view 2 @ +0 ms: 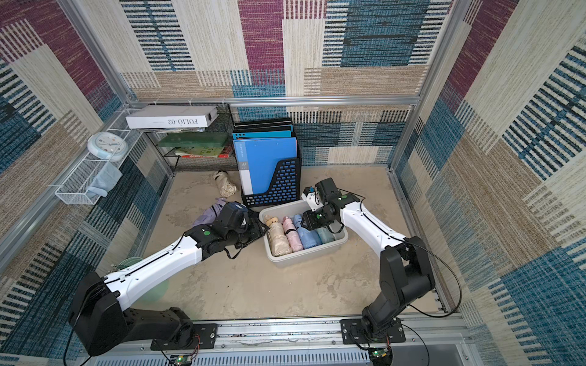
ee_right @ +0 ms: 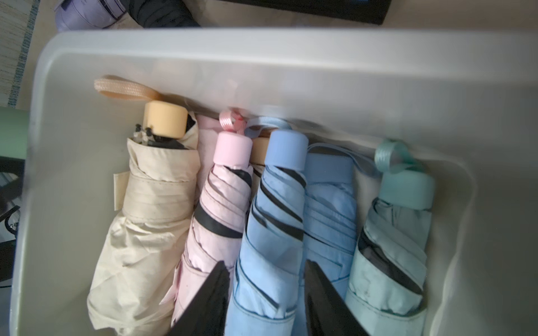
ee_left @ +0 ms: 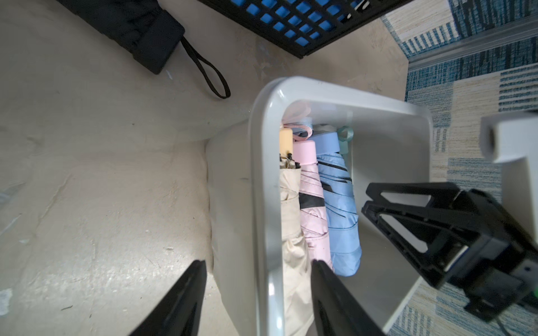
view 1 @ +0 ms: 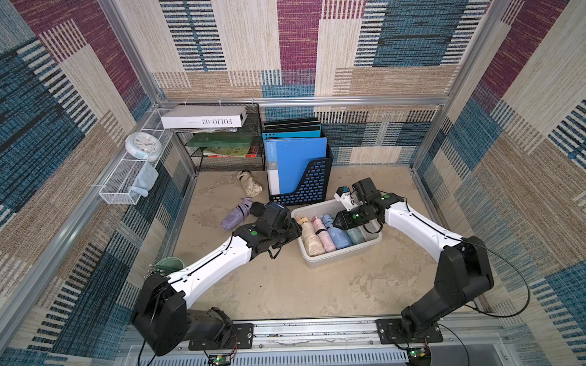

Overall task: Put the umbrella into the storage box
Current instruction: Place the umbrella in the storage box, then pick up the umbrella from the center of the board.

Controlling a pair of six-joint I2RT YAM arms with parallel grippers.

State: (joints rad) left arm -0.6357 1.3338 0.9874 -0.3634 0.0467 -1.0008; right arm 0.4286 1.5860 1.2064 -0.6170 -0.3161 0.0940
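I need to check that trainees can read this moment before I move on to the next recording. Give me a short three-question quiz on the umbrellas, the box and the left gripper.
1. True or false: the black umbrella lies on the table, outside the box.
2. In the box, which lies between the beige umbrella and the blue umbrella? A pink umbrella; B purple umbrella; C black umbrella.
3. Which part of the box stands between the left gripper's open fingers?
Key: 1 true; 2 A; 3 its side wall.
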